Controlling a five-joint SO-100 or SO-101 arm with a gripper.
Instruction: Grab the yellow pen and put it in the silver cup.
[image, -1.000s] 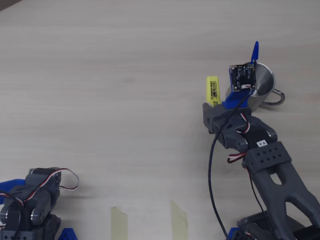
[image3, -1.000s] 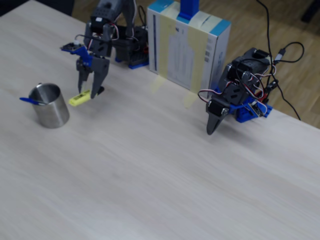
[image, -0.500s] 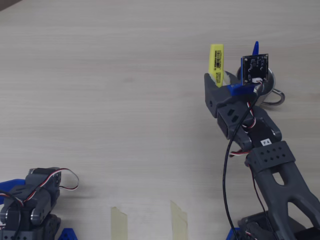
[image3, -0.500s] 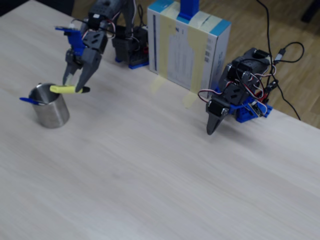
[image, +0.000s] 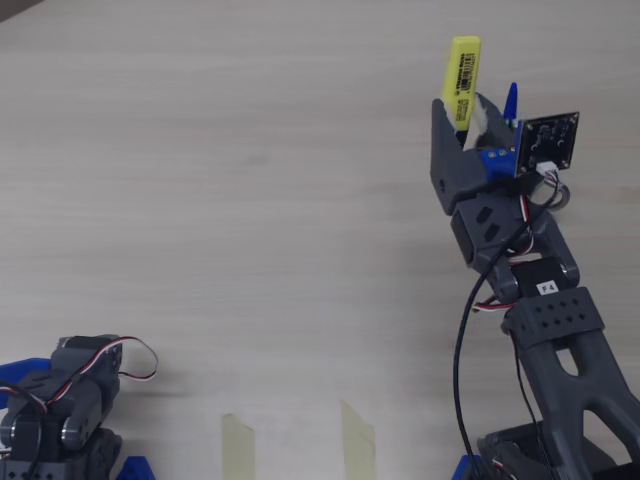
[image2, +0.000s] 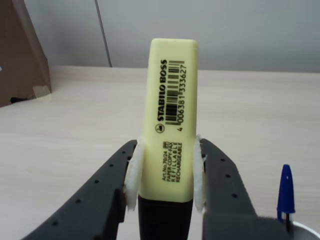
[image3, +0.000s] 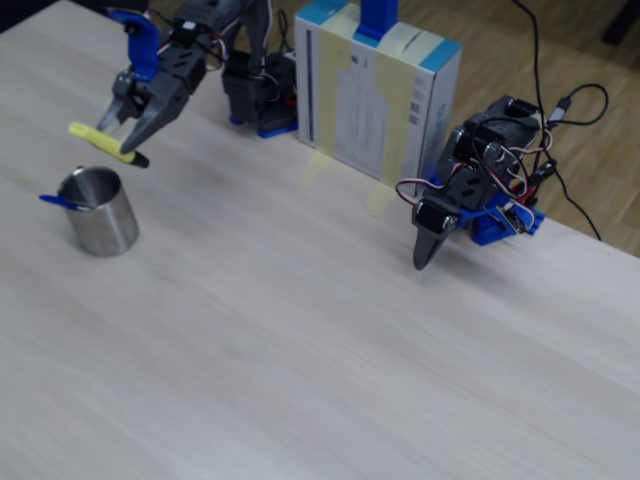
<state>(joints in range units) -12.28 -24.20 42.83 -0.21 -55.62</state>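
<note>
silver cup (image2: 307, 231): cut off at the wrist view's corner; hidden under the arm overhead
yellow pen (image2: 169, 120): black end cropped

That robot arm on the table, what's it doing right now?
The arm is carrying the yellow pen toward the silver cup. The gripper has its jaws shut on the pen's lower end, just above its black tip, and holds it in the air above the cup, roughly level in the fixed view. The cup stands upright on the table with a blue pen already sticking out of it. A second arm sits idle beside a box.
</note>
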